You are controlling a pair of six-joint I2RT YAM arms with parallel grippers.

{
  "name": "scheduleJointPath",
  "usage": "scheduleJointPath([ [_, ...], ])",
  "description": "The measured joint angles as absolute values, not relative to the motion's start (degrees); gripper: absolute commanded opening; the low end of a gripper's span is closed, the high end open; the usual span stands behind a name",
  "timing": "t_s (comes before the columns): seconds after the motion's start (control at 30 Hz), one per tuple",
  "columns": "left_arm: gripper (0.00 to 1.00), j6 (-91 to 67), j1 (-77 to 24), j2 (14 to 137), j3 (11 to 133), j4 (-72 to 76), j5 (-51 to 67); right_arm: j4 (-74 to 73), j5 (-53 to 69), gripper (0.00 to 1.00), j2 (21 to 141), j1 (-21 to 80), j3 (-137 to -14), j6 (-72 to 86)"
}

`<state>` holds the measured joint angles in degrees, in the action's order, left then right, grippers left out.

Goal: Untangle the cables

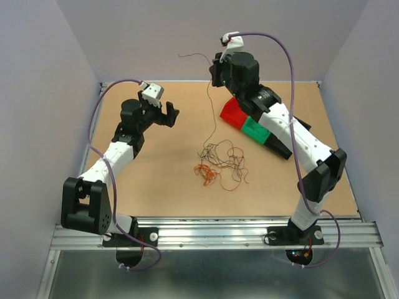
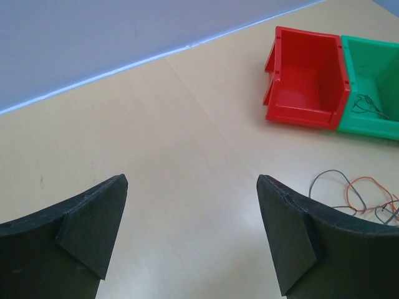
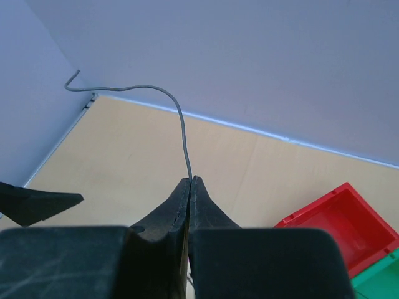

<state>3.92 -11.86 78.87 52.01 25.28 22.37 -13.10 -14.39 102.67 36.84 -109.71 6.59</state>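
**Tangle of cables (image 1: 219, 163), one grey cable (image 3: 185, 140) lifted by right pincer (image 3: 192, 182)**

Dark and orange-red cables lie knotted in a loose heap near the middle of the worktop (image 1: 156, 187). One grey cable rises from the heap to the right pincer, which is clamped on it high over the far side. The left pincer (image 2: 192, 180) hangs wide apart and holds nothing, over the left half of the worktop. Right of the heap stand a red bin (image 2: 305, 81), apparently empty, and a green bin (image 2: 374, 68) with a dark strand inside. The work seems to be at an early stage, with most of the heap still knotted.
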Motion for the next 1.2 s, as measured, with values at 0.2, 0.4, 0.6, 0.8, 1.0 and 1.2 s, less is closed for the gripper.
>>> scheduleJointPath([
  [0.2, 0.96, 4.0, -11.6, 78.8, 52.0, 26.0, 26.2, -12.9, -18.3, 0.01, 100.9, 36.8, -111.0, 7.1],
  [0.4, 0.96, 4.0, -11.6, 79.9, 52.0, 26.7, 33.8, -13.7, -20.7, 0.01, 101.0, 36.8, -117.4, 7.3],
  [0.6, 0.96, 4.9, -11.8, 81.6, 52.0, 27.6, 42.6, -12.8, -23.8, 0.01, 101.1, 36.8, -127.3, 7.3],
  [0.8, 0.96, 9.1, -16.9, 82.5, 51.9, 27.2, 47.5, -9.3, -28.4, 0.00, 101.8, 36.7, -135.2, 6.8],
  [1.0, 0.96, 13.6, -20.9, 82.5, 50.8, 26.3, 49.3, -3.6, -32.8, 0.01, 101.7, 36.0, -135.3, 4.6],
  [1.2, 0.96, 16.3, -25.1, 82.0, 49.2, 25.7, 48.9, 0.8, -34.2, 0.00, 101.6, 36.0, -135.3, 4.3],
])
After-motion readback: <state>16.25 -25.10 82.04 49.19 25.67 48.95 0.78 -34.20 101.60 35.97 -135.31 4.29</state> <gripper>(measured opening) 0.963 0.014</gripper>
